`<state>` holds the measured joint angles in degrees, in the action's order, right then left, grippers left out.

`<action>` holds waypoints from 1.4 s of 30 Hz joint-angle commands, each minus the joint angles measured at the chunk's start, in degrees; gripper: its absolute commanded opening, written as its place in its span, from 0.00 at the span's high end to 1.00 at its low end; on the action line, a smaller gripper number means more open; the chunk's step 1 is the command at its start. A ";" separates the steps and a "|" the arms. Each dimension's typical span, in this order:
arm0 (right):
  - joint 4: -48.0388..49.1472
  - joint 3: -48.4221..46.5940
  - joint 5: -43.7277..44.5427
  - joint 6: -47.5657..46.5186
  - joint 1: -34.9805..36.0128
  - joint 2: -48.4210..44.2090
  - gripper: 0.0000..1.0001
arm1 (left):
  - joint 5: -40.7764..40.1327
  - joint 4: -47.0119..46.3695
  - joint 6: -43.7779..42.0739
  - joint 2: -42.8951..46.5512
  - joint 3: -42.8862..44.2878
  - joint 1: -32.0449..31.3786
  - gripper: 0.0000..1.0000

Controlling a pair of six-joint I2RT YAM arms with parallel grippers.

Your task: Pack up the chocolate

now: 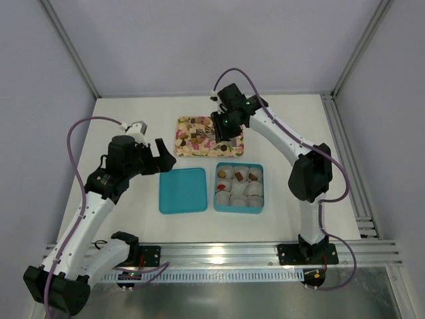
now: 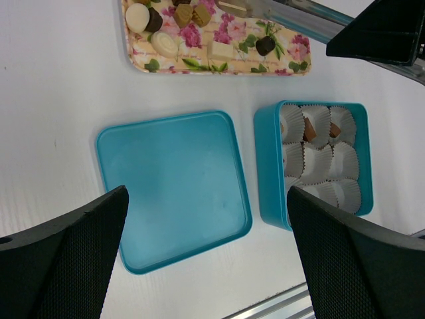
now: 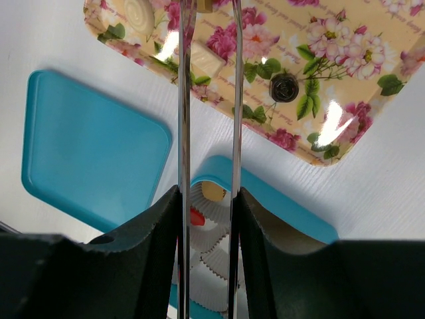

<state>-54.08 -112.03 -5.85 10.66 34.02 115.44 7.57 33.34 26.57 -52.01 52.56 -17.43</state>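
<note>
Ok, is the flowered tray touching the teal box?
Apart. The left wrist view shows a strip of bare white table between the flowered tray and the rim of the teal box.

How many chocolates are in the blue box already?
4: a round golden piece back-left, a brown piece back-middle, another brown piece back-right, a red piece middle-left. The paper cups may hide more.

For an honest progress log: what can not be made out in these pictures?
- Right wrist view: the top edge cuts off the tips of the right gripper; any grip is unclear.
- Left wrist view: a finger of the left gripper hides one corner of the box.
- Top view: the right gripper covers part of the tray; the chocolate is too small to count.
</note>
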 commanded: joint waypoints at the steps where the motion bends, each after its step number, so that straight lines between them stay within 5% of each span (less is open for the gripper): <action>1: 1.00 -2.76 0.75 -0.02 0.87 -0.04 0.59 | -0.01 -0.82 -0.20 0.07 0.09 0.20 0.00; 31: 1.44 -5.83 3.65 1.30 2.89 6.47 0.59 | -0.01 -0.74 -0.11 0.42 0.00 0.20 0.00; 42: 1.62 -5.57 4.00 0.95 2.89 7.26 0.72 | -0.10 -0.74 -0.20 0.42 0.00 0.12 0.00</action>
<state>-53.67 -115.46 -2.66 11.49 36.60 123.17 7.57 33.36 26.57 -52.01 52.56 -17.45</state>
